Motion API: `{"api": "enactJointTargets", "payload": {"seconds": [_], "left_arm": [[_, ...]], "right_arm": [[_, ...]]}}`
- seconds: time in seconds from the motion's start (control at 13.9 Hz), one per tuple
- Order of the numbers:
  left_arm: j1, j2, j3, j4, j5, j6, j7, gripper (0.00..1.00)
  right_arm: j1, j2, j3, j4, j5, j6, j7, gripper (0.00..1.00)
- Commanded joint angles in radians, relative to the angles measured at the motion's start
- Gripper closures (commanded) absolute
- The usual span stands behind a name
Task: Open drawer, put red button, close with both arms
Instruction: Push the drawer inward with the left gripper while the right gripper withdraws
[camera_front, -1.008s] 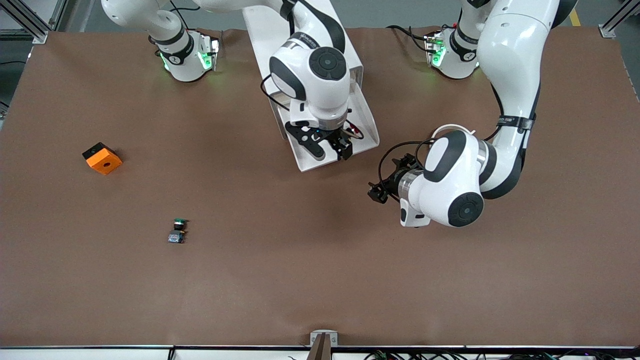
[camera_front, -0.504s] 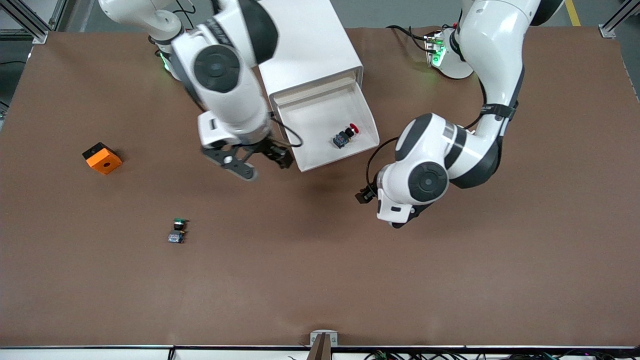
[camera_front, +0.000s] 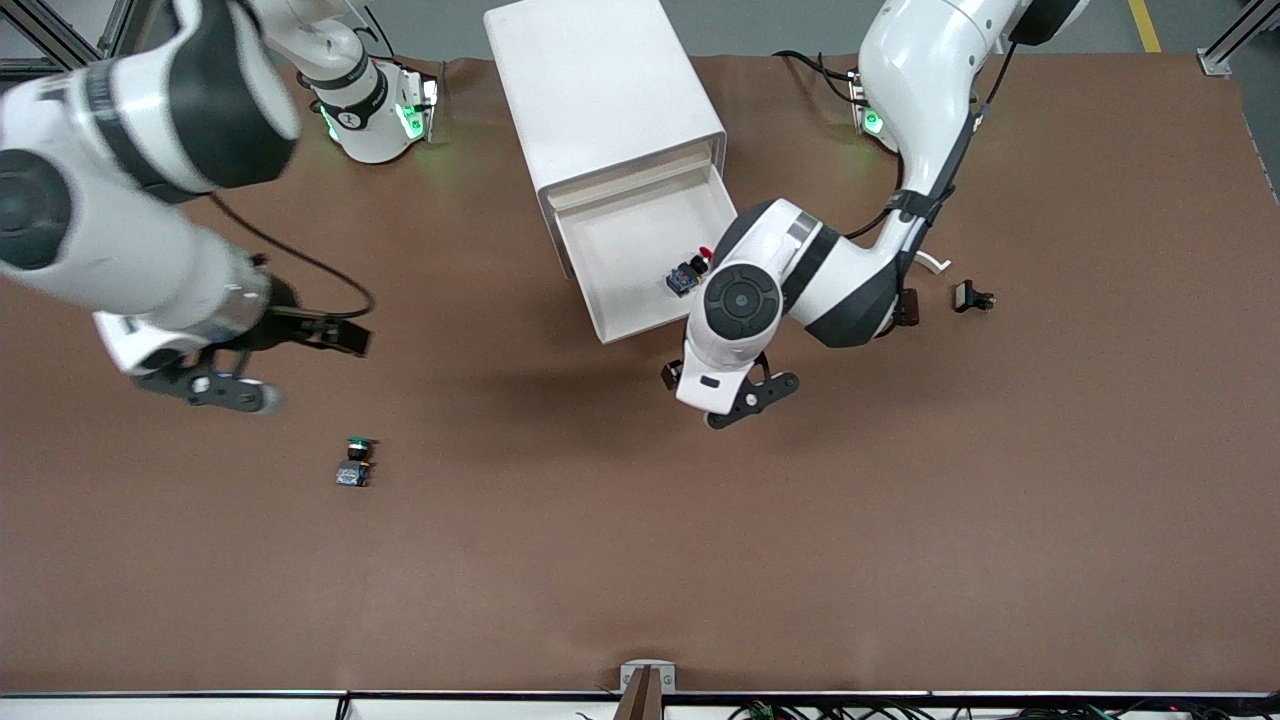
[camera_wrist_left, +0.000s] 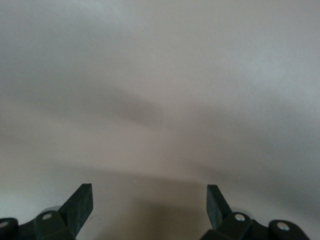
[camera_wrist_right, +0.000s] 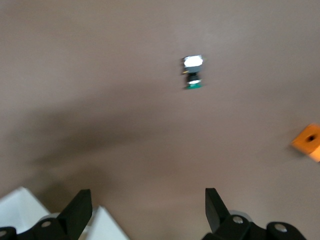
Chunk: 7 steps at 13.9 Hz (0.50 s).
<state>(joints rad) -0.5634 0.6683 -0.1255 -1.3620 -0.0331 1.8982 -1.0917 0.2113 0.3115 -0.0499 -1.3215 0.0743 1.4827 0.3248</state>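
**Red button in the open drawer, both arms away from it**

Front view: the white boxy cabinet (camera_front: 605, 95) stands between the two arm bases, with one shallow white drawer (camera_front: 630, 255) pulled out toward the camera. The tiny red-capped push-button (camera_front: 690, 270) lies inside that drawer, near the edge toward the left arm's end of the tabletop (camera_front: 900, 520). The left arm bends down from its base, its elbow partly covering that drawer edge, and the left end effector (camera_front: 735, 395) sits just beside the drawer's front, well above the brown tabletop. The right arm is swung out wide, with the right end effector (camera_front: 270, 360) over bare tabletop, above the green-capped button (camera_front: 355, 462). Half a second ago the right end effector was beside the drawer's front, and the left one was farther toward its own end.

Left wrist view: the left end effector (camera_wrist_left: 149, 202) has its fingers (camera_wrist_left: 80, 202) spread, empty, facing a pale blurred surface.

Right wrist view: the right end effector (camera_wrist_right: 149, 205) is spread and empty too; the green-capped button (camera_wrist_right: 192, 72) and an orange cube (camera_wrist_right: 307, 141) lie on the tabletop.
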Motion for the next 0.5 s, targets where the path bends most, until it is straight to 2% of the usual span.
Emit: {"api": "enactJointTargets", "payload": {"seconds": [0.0,0.22,0.43], "left_arm": [[-0.027,-0.067,-0.005,-0.121,0.016,0.061,0.013,0.0],[-0.044,-0.075,-0.043,-0.16,0.007,0.061,-0.005,0.0],[-0.044,-0.073,-0.088,-0.184,0.007,0.059,-0.011,0.0]], "right_arm": [[-0.14,-0.045,0.024,-0.018,0.005,-0.056,-0.176,0.0],[-0.214,-0.045,0.021,-0.016,-0.011,-0.081,-0.283,0.0],[-0.234,-0.045,0.022,-0.016,-0.103,-0.081,-0.323,0.0]]}}
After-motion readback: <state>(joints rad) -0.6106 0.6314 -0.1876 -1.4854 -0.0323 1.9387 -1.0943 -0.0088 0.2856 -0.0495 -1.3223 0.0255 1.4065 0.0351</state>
